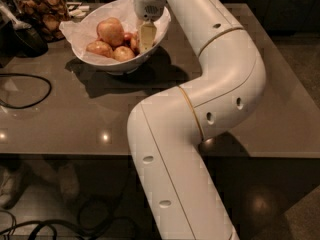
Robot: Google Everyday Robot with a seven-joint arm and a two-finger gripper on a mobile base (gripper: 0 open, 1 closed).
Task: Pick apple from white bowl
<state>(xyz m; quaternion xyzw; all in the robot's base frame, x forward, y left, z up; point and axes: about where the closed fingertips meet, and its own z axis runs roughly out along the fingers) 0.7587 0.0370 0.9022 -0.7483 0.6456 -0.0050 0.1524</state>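
Note:
The white bowl [95,60], lined with crumpled white paper, stands on the table at the upper left and holds several apples. My gripper [145,38] reaches down into the bowl's right side from the white arm above. The apple [133,43], pinkish-red, lies right against the gripper's left side and is partly hidden by it. A larger, paler apple [111,31] sits on top of the pile to the left. A small deep-red one [127,36] shows between them. Two more apples [99,48] lie at the bowl's front.
The grey table [60,119] carries a glass jar of brown snacks [44,11] at the far left, a dark object [20,36] beside it and a black cable loop [25,91]. My white arm [200,109] crosses the table's middle and right. Cables lie on the floor [60,224].

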